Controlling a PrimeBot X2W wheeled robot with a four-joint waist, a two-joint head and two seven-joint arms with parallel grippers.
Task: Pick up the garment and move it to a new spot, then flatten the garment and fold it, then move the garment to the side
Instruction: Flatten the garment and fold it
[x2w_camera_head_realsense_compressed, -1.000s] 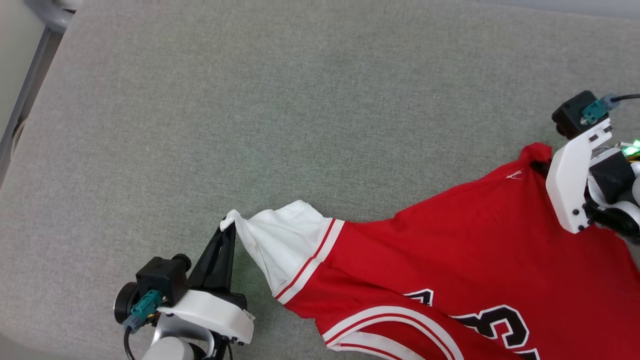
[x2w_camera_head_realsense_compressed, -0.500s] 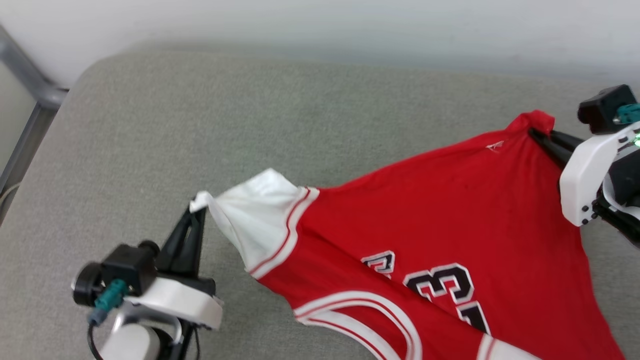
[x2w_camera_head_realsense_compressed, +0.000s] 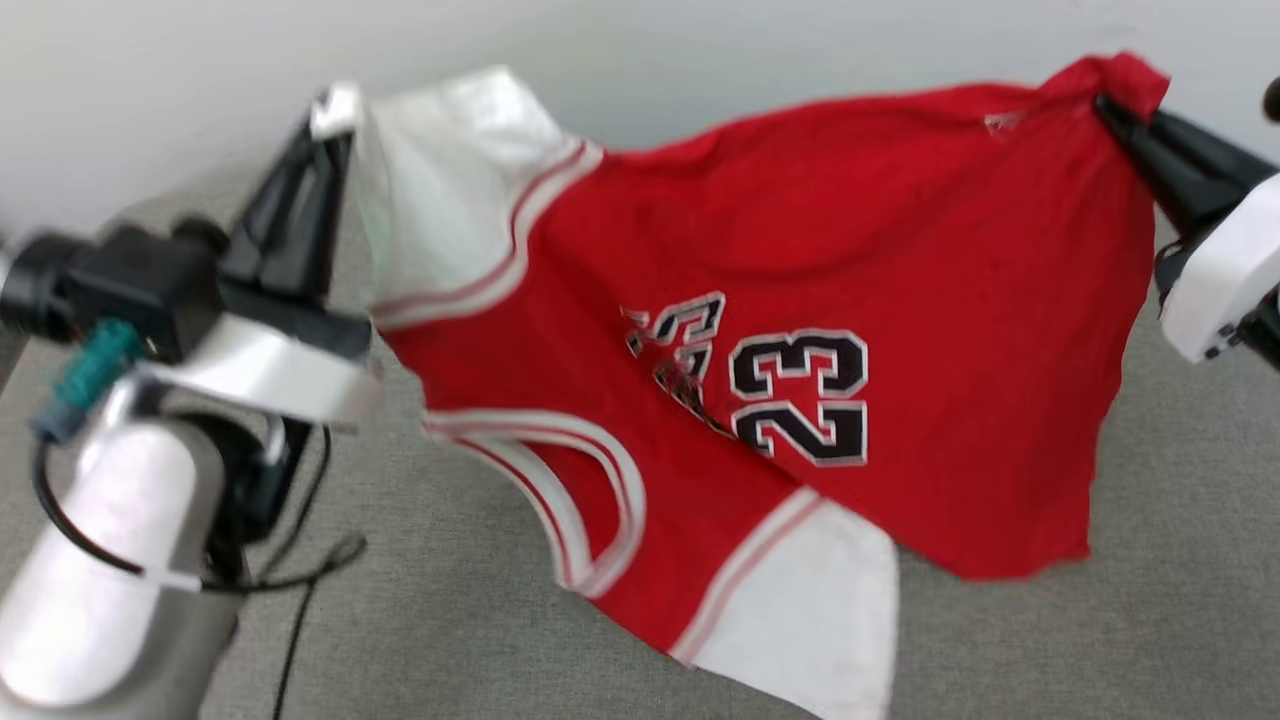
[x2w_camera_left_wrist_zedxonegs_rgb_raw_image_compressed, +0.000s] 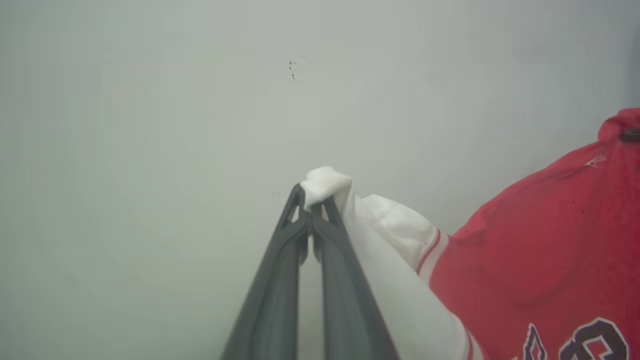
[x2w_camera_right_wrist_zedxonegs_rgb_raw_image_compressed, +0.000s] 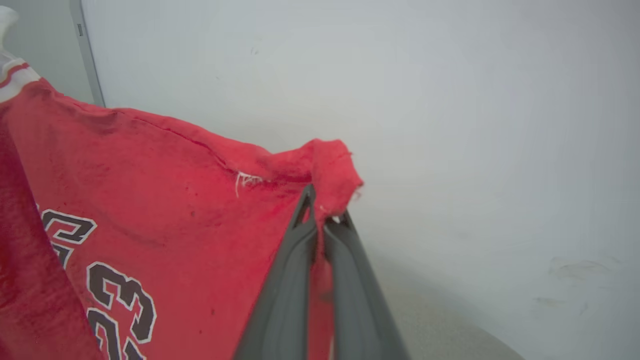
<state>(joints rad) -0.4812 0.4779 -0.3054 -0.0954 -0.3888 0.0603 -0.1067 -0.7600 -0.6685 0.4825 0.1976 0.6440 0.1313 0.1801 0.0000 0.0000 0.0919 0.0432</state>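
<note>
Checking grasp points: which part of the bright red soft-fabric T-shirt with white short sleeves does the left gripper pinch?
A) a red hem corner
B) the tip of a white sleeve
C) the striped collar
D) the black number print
B: the left gripper is shut on the white sleeve tip of the red T-shirt; the right gripper pinches a red corner.

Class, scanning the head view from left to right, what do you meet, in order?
left gripper → upper white sleeve → number 23 → right gripper; both grippers are shut on the garment.
</note>
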